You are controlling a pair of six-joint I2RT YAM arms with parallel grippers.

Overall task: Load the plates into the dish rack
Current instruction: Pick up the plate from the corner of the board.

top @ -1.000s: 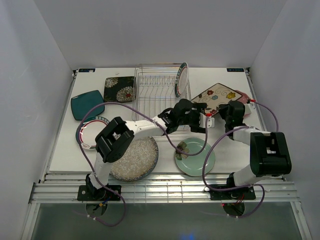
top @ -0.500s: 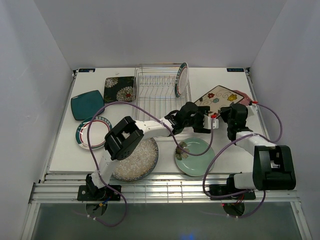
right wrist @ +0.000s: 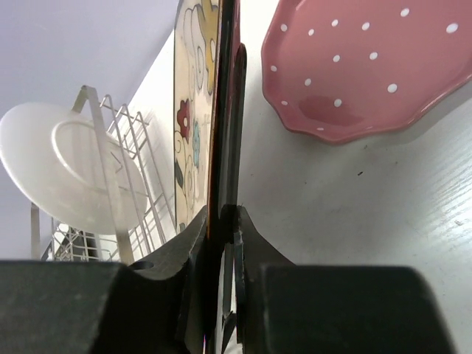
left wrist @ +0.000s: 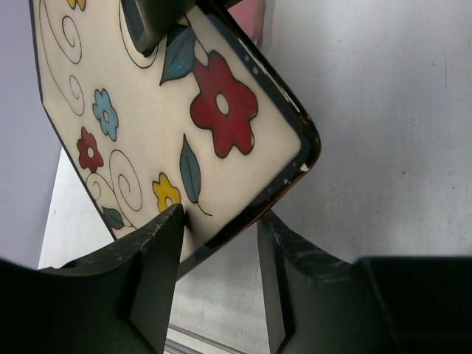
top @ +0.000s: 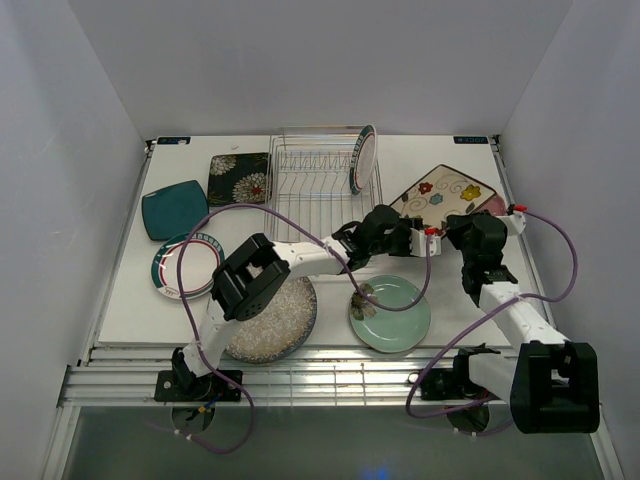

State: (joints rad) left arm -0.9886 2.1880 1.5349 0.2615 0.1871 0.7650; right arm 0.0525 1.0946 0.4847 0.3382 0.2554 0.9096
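The cream floral square plate (top: 445,192) (left wrist: 184,110) hangs tilted above the table, right of the dish rack (top: 315,180) (right wrist: 118,169). My right gripper (top: 466,222) (right wrist: 221,214) is shut on its near rim, seen edge-on in the right wrist view. At the plate's left corner, my left gripper (top: 420,228) (left wrist: 221,214) straddles the rim: one finger lies against the flowered face, the other sits just under the dark rim, with a gap still between the jaws. A white teal-rimmed plate (top: 362,160) (right wrist: 59,169) stands upright in the rack. The pink dotted plate (right wrist: 361,66) lies under the lifted one.
On the table lie a mint green floral plate (top: 392,312), a large grey speckled plate (top: 272,320), another white teal-rimmed plate (top: 188,265), a teal plate (top: 174,208) and a black floral square plate (top: 238,178). White walls enclose three sides.
My right arm has lifted the cream plate and drawn it right. The left gripper followed to the right, and its jaws have narrowed around the plate's rim.
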